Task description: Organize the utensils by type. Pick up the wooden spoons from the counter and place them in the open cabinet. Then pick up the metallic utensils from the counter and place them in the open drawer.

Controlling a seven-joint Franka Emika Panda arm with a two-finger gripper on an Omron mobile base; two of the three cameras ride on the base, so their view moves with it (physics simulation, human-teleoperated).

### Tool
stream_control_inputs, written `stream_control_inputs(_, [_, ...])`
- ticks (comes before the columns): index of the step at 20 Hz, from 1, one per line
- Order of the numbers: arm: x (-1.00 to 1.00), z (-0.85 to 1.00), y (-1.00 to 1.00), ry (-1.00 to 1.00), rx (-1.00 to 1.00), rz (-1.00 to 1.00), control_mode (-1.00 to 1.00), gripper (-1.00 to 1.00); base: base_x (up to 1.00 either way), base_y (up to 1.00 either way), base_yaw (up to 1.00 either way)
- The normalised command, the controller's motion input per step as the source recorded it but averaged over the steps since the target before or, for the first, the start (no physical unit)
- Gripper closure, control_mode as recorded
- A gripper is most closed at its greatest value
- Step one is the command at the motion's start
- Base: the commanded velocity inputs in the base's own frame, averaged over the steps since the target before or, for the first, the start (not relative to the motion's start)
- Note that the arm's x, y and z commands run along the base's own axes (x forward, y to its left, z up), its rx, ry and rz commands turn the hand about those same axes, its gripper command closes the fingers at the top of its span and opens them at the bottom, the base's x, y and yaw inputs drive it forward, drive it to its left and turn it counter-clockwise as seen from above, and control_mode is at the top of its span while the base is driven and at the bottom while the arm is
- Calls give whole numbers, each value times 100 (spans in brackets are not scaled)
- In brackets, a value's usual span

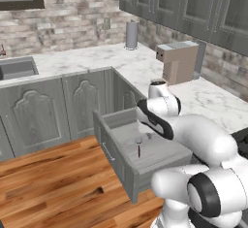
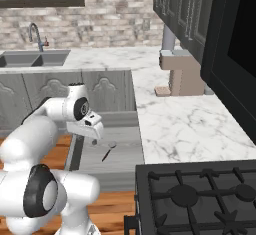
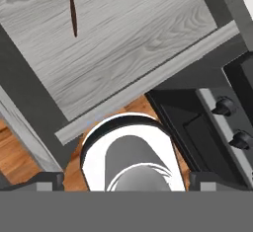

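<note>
The gripper hangs over the open drawer with its jaws spread wide and nothing between them. Just beside it, on the drawer's grey floor, lies the metal spoon with its dark handle. That piece looks delivered. The fork and wooden spoons cannot be placed from here; the counter nearby bears no utensils.

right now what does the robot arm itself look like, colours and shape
The arm is glossy white, built of thick rounded segments with bulging elbows. Dark grey to black bands ring the joints, and a round dark cap with a light centre sits on one joint's side in the right base view. The gripper has two small dark grey fingers, blocky and flat-topped. No cables show.
</note>
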Motion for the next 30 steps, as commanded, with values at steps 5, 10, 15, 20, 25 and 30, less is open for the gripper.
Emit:
stream_control_inputs(5, [-48, 11, 0, -10, 0, -3, -100, -100, 0, 0, 0])
stream_control_inputs(10, [0, 0, 0, 0, 0, 0, -100, -100, 0, 0, 0])
stream_control_inputs(15, [-12, 0, 0, 0, 1, 0, 100, -100, -11, 0, 0])
stream_control_inputs(20, [0, 0, 0, 0, 0, 0, 100, -100, -79, 0, 4])
stream_control_inputs(25, [0, 0, 0, 0, 0, 0, 100, -100, -45, 0, 81])
stream_control_inputs(30, [0, 0, 0, 0, 0, 0, 100, -100, -11, 0, 100])
